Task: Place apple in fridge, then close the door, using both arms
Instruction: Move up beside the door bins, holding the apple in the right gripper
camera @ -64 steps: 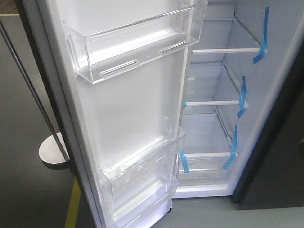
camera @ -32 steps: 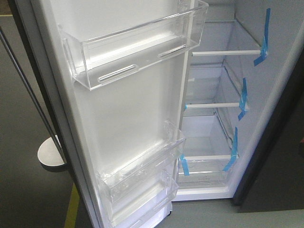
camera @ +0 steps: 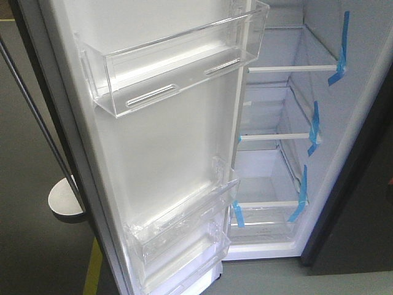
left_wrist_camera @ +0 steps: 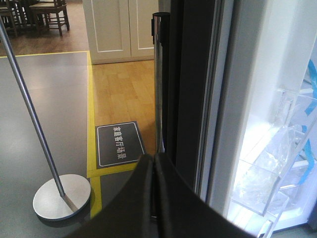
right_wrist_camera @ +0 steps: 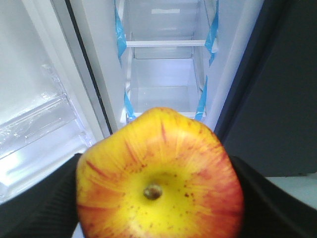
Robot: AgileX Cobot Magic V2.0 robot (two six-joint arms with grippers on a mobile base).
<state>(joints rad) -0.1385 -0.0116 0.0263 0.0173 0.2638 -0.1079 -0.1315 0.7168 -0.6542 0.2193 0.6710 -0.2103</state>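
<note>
Front view slid a touch over last second, now steady: tall narrow door (camera: pixel 166 141), white inside with clear plastic bins (camera: pixel 172 67), hangs wide open. I read that as swing finished and a free path in. My right gripper (right_wrist_camera: pixel 159 213) is clamped on round red-and-yellow apple (right_wrist_camera: pixel 159 168), just outside tall dark grey fridge (right_wrist_camera: pixel 163 74), facing lower white shelves (right_wrist_camera: pixel 166 43) with blue tape strips (right_wrist_camera: pixel 120 29). My left gripper (left_wrist_camera: pixel 153 161) is pinched together on nothing, beside door's dark outer edge. Apple not in yet; placing comes next.

The apple (right_wrist_camera: pixel 159 173) sits before the fridge (right_wrist_camera: pixel 163 74), door (right_wrist_camera: pixel 34 109) at left.
</note>
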